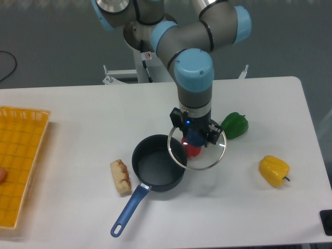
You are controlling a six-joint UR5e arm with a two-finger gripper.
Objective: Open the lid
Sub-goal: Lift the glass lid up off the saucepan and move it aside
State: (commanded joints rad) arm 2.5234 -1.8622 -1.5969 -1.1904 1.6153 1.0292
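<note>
My gripper (196, 136) is shut on the blue knob of the lid (199, 158), a clear glass disc with a thin metal rim. The lid hangs in the air just right of the dark blue saucepan (155, 166), overlapping only the pan's right rim. The pan stands uncovered and looks empty inside. Its long blue handle (128, 207) points toward the front left. Through the glass I see a red pepper (192, 151) on the table beneath the lid.
A green pepper (235, 125) lies right of the gripper and a yellow pepper (274, 170) further front right. A bread roll (121, 177) lies left of the pan. A yellow basket (18, 161) sits at the table's left edge.
</note>
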